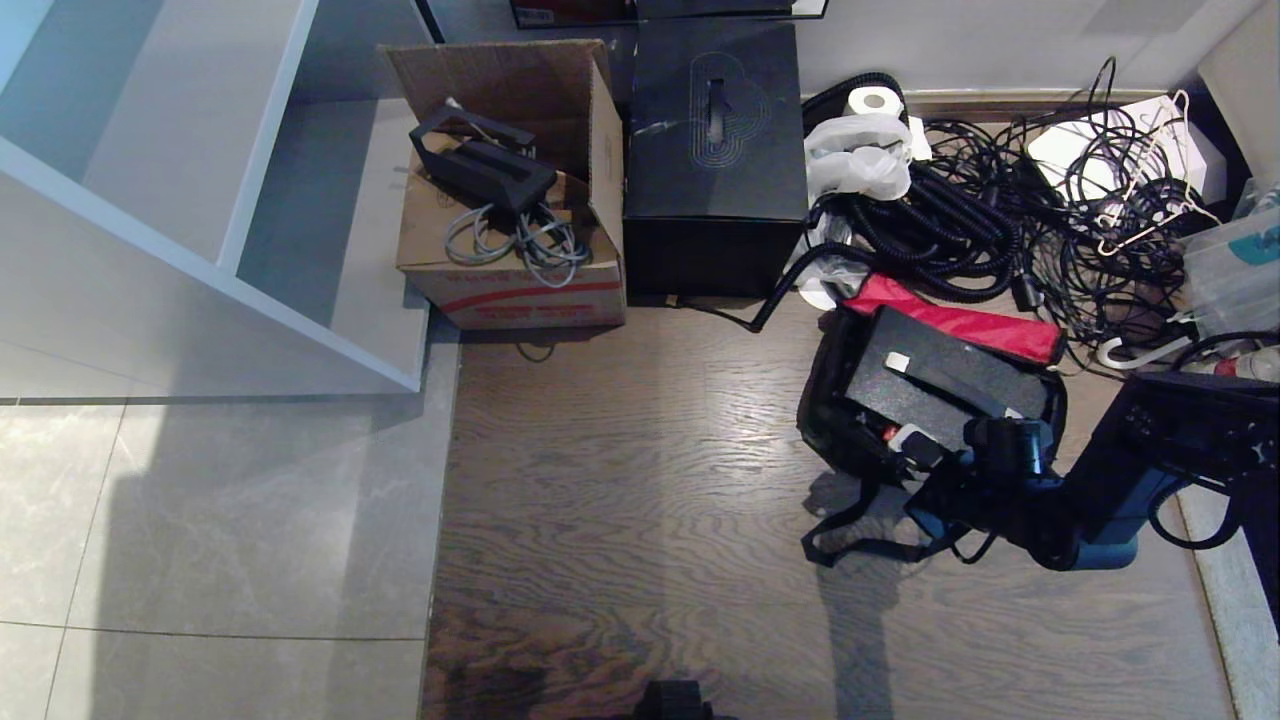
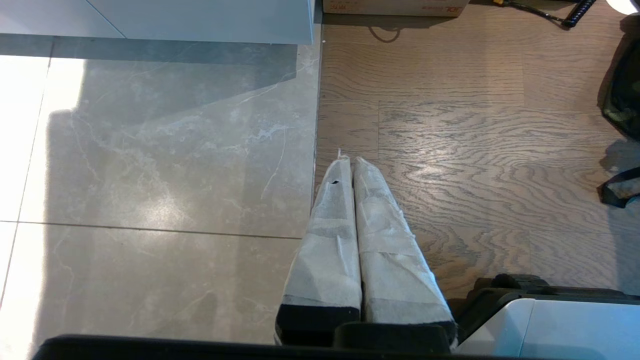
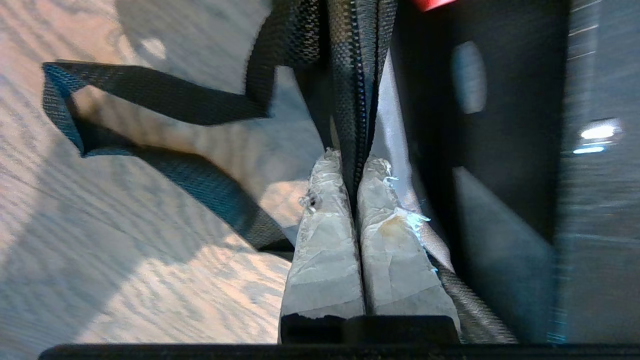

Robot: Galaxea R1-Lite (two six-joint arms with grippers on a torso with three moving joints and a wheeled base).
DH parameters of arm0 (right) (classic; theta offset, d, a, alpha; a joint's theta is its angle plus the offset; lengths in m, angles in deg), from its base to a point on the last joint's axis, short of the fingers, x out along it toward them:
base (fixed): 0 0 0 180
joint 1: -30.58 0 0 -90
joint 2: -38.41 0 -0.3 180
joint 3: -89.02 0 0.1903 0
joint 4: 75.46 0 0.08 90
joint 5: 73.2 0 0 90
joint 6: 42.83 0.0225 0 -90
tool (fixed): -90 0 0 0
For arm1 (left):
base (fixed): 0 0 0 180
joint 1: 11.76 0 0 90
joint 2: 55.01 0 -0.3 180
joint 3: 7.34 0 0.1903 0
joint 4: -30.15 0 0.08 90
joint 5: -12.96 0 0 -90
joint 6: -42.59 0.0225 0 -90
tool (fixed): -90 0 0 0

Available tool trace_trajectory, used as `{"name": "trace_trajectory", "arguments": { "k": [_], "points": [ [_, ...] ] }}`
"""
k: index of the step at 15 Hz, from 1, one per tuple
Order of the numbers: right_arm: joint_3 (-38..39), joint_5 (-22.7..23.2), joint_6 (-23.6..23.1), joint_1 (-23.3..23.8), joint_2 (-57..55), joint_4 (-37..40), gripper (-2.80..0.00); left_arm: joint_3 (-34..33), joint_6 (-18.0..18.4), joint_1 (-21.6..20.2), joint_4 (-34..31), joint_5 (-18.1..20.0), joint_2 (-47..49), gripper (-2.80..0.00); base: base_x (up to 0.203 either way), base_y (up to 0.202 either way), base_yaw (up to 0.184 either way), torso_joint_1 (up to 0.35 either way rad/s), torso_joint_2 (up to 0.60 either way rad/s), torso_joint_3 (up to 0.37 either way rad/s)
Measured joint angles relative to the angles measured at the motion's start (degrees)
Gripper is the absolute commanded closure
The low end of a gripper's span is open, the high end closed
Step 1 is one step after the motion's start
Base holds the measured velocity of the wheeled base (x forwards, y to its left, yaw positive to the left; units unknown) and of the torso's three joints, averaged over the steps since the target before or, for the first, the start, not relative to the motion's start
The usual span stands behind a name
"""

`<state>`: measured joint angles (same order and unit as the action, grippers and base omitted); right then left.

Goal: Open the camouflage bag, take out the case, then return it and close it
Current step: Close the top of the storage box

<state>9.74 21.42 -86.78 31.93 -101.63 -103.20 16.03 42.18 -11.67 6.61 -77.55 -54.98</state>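
Camouflage bag (image 1: pixel 835 420) sits open on the wooden floor (image 1: pixel 620 480), red lid lining back, the case (image 1: pixel 940 375) inside. Right gripper (image 3: pixel 358 172) is pinched closed on the bag's black mesh front wall. Left gripper (image 2: pixel 352 162) hangs closed, empty, above the floor.

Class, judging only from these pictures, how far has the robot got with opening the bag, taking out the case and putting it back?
Done: the camouflage bag lies open, red lid lining folded back. The case sits inside it; whether it has already been out cannot be told.
In hand: the right gripper is shut on the bag's zip edge.
Left: closing the bag, at least.
The left gripper hangs shut over the floor.
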Motion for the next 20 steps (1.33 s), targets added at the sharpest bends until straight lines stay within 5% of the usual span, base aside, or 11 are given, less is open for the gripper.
{"name": "trace_trajectory", "arguments": {
  "k": [5, 9, 14, 19, 20],
  "points": [
    [0.7, 4.7, -7.8, 2.7, 7.9, 6.6, 0.0, 0.0, 0.0, 0.0, 0.0, 0.0, 0.0, 0.0, 0.0, 0.0, 0.0, 0.0, 0.0, 0.0],
    [2.5, 12.4, -20.8, 8.0, 14.5, 15.2, 0.0, 0.0, 0.0, 0.0, 0.0, 0.0, 0.0, 0.0, 0.0, 0.0, 0.0, 0.0, 0.0, 0.0],
    [4.8, 19.4, -27.7, 11.2, 17.6, 20.6, 0.0, 0.0, 0.0, 0.0, 0.0, 0.0, 0.0, 0.0, 0.0, 0.0, 0.0, 0.0, 0.0, 0.0],
    [3.8, 20.4, -31.3, 12.5, 14.6, 25.4, 0.0, 0.0, 0.0, 0.0, 0.0, 0.0, 0.0, 0.0, 0.0, 0.0, 0.0, 0.0, 0.0, 0.0],
    [3.7, 20.4, -31.0, 12.5, 13.7, 25.8, -0.71, 0.0, 0.0, 0.0, 0.0, 0.0, 0.0, 0.0, 0.0, 0.0, 0.0, 0.0, 0.0, 0.0]
  ]
}}
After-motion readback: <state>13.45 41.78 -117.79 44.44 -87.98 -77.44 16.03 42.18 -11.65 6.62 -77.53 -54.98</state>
